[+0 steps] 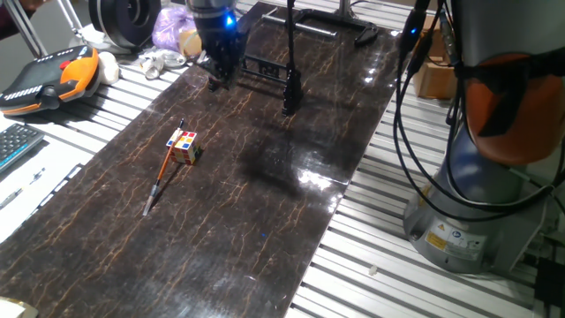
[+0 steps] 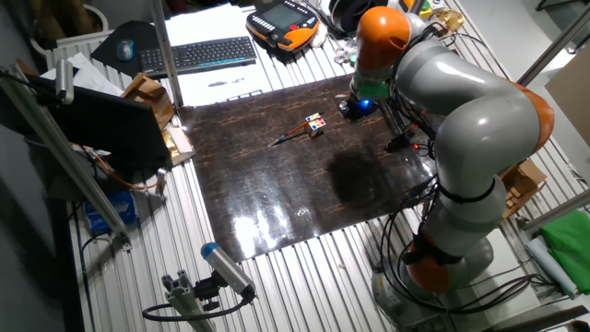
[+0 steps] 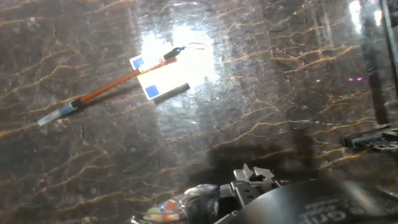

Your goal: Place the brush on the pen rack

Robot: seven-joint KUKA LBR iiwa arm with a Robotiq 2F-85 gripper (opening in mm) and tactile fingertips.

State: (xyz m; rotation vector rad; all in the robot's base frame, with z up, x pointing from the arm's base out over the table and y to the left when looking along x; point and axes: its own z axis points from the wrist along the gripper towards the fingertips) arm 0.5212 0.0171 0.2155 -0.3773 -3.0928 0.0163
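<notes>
The brush (image 1: 163, 175) lies aslant on the dark marble-patterned mat, its upper part resting on top of the small multicoloured cube (image 1: 184, 147). It also shows in the other fixed view (image 2: 289, 136) and in the hand view (image 3: 106, 90), with its pale tip at the left. The pen rack (image 1: 266, 67) is a low black frame at the mat's far edge. My gripper (image 1: 220, 79) hangs well above the mat beside the rack's left end, far from the brush. Its fingers are shut and hold nothing. The fingers partly show in the hand view.
A taller black pole stand (image 1: 290, 88) stands just right of the rack. A keyboard (image 1: 13, 146) and an orange teach pendant (image 1: 53, 78) lie left of the mat. Glare washes out the cube (image 3: 163, 76) in the hand view. The robot base (image 1: 477, 203) is at the right.
</notes>
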